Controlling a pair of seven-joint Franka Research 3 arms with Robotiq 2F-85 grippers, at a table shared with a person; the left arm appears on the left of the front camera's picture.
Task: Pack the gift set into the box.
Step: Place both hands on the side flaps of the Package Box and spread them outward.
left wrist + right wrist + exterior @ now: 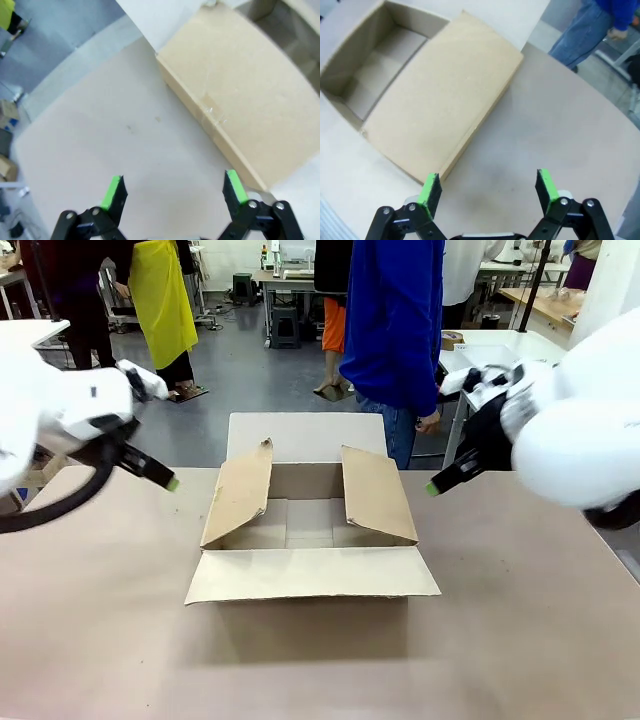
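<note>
Beige tabletop [320, 670], matte and faintly smudged, spans the lower front view, with the box [310, 575] at its centre, flaps open and its floor showing. Left gripper [174, 190] at mid-left and right gripper [487, 187] at mid-right hang above the table beside the box, jaws spread wide, holding nothing. Upper right of centre, beyond the far edge, a person [395, 320] in blue stands on grey floor [240, 370] among workbenches [290, 285].
</note>
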